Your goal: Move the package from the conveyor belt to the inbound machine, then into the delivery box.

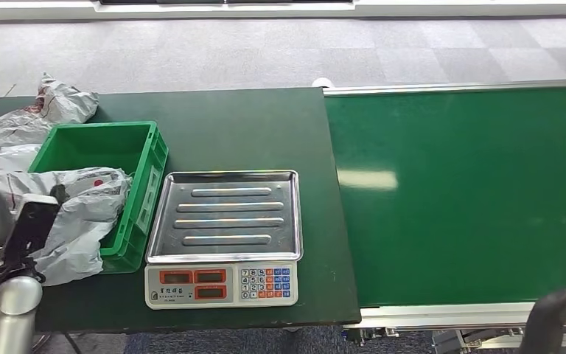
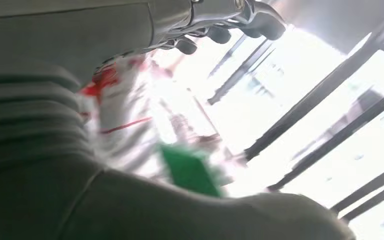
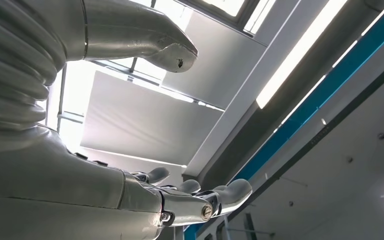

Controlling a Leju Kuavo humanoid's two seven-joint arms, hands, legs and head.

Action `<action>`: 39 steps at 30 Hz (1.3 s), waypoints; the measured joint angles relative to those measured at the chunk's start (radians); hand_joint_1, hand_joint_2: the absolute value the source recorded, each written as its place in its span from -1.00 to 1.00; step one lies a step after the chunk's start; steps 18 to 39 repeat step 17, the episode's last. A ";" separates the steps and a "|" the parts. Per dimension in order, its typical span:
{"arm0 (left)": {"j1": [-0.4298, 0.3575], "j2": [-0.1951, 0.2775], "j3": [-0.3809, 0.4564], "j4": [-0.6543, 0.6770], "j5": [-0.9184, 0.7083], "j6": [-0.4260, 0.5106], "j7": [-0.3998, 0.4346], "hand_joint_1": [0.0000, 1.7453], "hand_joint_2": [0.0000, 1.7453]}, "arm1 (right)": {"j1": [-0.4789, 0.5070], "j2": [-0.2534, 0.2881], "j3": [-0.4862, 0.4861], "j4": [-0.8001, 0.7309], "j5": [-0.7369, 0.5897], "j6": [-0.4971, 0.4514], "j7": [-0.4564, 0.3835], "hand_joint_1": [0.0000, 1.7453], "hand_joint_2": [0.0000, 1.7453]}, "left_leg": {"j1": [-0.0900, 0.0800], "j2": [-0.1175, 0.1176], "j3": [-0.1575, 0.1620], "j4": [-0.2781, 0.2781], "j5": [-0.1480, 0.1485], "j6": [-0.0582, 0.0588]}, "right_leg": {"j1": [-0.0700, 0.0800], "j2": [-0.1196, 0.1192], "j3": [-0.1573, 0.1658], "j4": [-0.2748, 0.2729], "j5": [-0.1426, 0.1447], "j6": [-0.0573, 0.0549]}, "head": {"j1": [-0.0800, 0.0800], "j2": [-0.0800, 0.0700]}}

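Nearest in the head view, the left arm rises at the lower left corner; the left hand (image 1: 33,221) sits at the near left end of the green delivery box (image 1: 141,158), fingers against a grey package (image 1: 81,210) with red print. The package drapes over the box's near end, partly inside, partly over its left rim. In the left wrist view the same grey-and-red plastic (image 2: 115,107) lies between thumb and dark fingers (image 2: 220,32), blurred; whether the fingers clamp it or only touch it cannot be told.

At the lower right edge, the right hand (image 1: 553,313) pokes up just below the conveyor belt (image 1: 460,195). The right wrist view shows its thumb and fingers (image 3: 230,192) spread apart, holding nothing.

Mid-table, the inbound machine (image 1: 223,243), a scale with a bare steel pan, stands just right of the box.

Farther back left, more grey bags (image 1: 37,110) pile on the dark green table (image 1: 221,110).
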 joint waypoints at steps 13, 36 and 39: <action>0.263 -0.207 -0.177 -0.598 0.679 0.079 -0.384 -1.00 -1.00 | 0.001 0.042 0.001 0.008 0.079 0.000 0.033 -1.00 1.00 | -0.001 0.000 -0.004 0.000 -0.004 0.002 | -0.001 -0.001 0.001 -0.001 -0.003 0.002 | 0.000 0.000; 0.285 -0.224 -0.190 -0.652 0.706 0.064 -0.385 -1.00 -1.00 | 0.000 0.043 0.001 0.008 0.080 0.000 0.050 -1.00 1.00 | -0.001 -0.001 -0.003 0.000 -0.003 0.003 | -0.001 -0.004 0.002 0.000 -0.003 0.002 | 0.000 0.000; 0.285 -0.224 -0.190 -0.652 0.706 0.064 -0.385 -1.00 -1.00 | 0.000 0.043 0.001 0.008 0.080 0.000 0.050 -1.00 1.00 | -0.001 -0.001 -0.003 0.000 -0.003 0.003 | -0.001 -0.004 0.002 0.000 -0.003 0.002 | 0.000 0.000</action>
